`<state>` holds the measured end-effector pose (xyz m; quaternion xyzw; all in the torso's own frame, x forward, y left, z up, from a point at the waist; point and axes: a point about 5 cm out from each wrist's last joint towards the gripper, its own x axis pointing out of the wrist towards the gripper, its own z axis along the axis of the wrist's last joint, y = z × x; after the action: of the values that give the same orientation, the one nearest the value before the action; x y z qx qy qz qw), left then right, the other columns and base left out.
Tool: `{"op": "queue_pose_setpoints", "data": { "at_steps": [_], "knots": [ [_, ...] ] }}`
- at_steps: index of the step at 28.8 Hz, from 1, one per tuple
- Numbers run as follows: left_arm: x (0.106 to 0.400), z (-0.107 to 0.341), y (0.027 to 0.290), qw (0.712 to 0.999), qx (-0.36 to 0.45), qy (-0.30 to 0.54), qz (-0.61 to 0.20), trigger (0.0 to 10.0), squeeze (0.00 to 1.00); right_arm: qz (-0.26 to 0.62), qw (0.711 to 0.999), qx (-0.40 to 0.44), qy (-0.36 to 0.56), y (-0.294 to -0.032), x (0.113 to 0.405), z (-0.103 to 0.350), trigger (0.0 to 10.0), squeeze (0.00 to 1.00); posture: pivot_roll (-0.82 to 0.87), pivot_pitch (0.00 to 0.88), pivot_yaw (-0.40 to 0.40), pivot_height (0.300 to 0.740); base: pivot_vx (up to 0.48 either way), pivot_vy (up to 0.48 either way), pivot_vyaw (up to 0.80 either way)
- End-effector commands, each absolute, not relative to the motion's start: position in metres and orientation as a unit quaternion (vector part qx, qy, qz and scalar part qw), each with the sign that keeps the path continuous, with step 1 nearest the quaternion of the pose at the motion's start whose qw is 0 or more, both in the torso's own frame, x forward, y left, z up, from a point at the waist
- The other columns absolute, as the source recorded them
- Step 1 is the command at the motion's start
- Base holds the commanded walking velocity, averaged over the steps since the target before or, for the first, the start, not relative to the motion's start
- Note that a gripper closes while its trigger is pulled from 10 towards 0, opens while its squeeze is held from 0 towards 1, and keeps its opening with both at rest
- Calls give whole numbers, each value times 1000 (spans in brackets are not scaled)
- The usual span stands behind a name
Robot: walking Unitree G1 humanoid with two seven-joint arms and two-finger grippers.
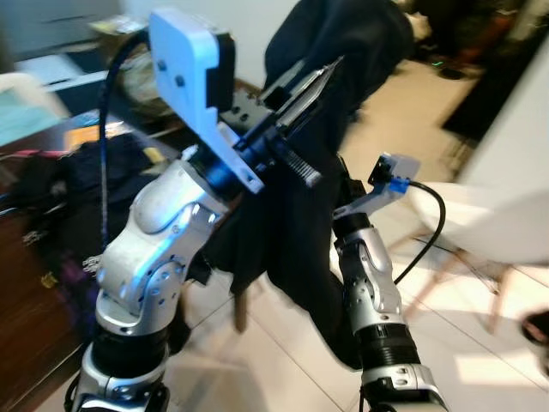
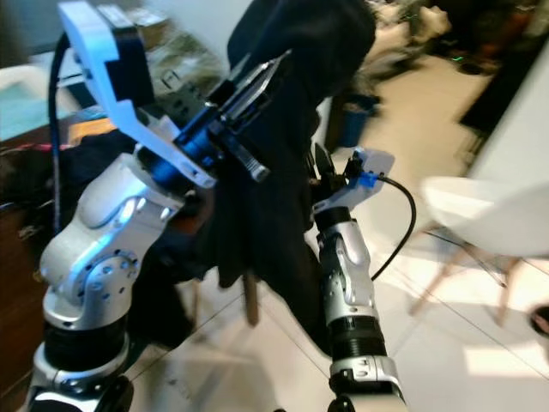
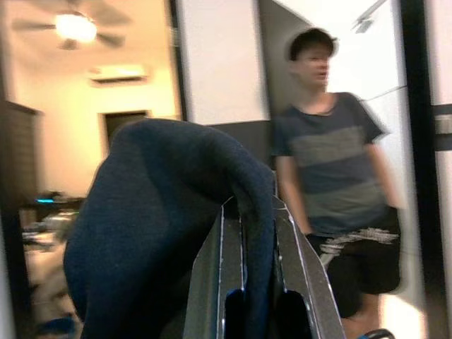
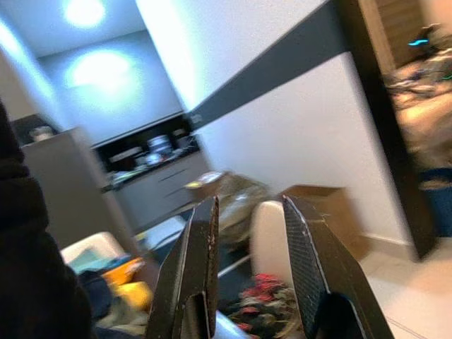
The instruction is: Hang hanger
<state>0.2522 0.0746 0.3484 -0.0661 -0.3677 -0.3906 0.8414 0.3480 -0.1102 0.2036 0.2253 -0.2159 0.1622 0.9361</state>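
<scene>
A dark navy garment hangs in front of me, draped over the tips of my raised left gripper. In the left wrist view its two fingers stand close together with a fold of the dark cloth pinched between them. Any hanger under the cloth is hidden. My right gripper points upward just right of the garment's lower half. The right wrist view shows the right gripper open with nothing between its fingers, the garment's edge beside it.
A person in a striped T-shirt stands beyond the garment. A white chair on wooden legs is at the right on the tiled floor. A dark table piled with clothes lies to the left.
</scene>
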Motion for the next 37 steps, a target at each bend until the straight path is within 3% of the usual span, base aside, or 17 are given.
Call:
{"op": "queue_pose_setpoints", "data": {
  "at_steps": [1, 4, 5, 6, 7, 8, 9, 10, 12, 13, 15, 26, 32, 37],
  "knots": [
    [256, 343, 84, 851, -59, -364, -375, 10000, 0, 159, 936, 235, -210, -111, 347, 199, 10000, 0, 39, 90, -32, 740, 0, 0, -800],
    [258, 340, 87, 857, -57, -357, -368, 10000, 0, 159, 936, 235, -209, -111, 347, 198, 10000, 0, 39, 90, -32, 740, 0, 0, -800],
    [269, 326, 96, 879, -45, -330, -341, 10000, 0, 160, 937, 231, -206, -111, 347, 196, 10000, 0, 31, 78, -26, 740, 0, 0, -800],
    [269, 326, 96, 879, -45, -330, -341, 10000, 0, 160, 937, 231, -206, -111, 347, 196, 10000, 0, 31, 78, -26, 740, 0, 0, -800],
    [290, 304, 102, 915, -5, -274, -298, 10000, 0, 160, 940, 224, -200, -111, 346, 193, 10000, 0, 28, 75, -24, 740, 0, 0, -800],
    [290, 304, 102, 915, -5, -274, -298, 10000, 0, 160, 940, 224, -200, -111, 346, 193, 10000, 0, 28, 75, -24, 740, 0, 0, -800],
    [309, 279, 110, 942, 36, -208, -259, 10000, 0, 157, 944, 219, -193, -112, 346, 189, 10000, 0, 28, 70, -24, 740, 0, 0, -800],
    [309, 279, 110, 942, 36, -208, -259, 10000, 0, 157, 944, 219, -193, -112, 346, 189, 10000, 0, 28, 70, -24, 740, 0, 0, -800],
    [333, 233, 136, 977, 110, -86, -160, 10000, 0, 137, 965, 179, -137, -114, 349, 170, 10000, 0, 21, 62, -21, 740, 0, 0, -800],
    [333, 233, 136, 977, 110, -86, -160, 10000, 0, 137, 965, 179, -137, -114, 349, 170, 10000, 0, 21, 62, -21, 740, 0, 0, -800],
    [337, 194, 157, 987, 134, -6, -92, 10000, 0, 92, 982, 149, -69, -123, 349, 144, 10000, 0, 13, 52, -24, 740, 0, 0, -800],
    [326, 146, 155, 993, 75, 48, -81, 10000, 0, 60, 990, 125, -24, -135, 336, 112, 10000, 0, -6, 38, -16, 740, 0, 0, -800],
    [325, 133, 153, 994, 69, 60, -67, 10000, 0, 52, 992, 114, -4, -134, 329, 100, 10000, 0, -1, 63, -31, 740, 0, 0, -800],
    [322, 133, 139, 992, 79, 23, -100, 10000, 0, 48, 994, 99, 24, -131, 326, 88, 10000, 0, -9, 56, -26, 740, 0, 0, -800]
  ]
}}
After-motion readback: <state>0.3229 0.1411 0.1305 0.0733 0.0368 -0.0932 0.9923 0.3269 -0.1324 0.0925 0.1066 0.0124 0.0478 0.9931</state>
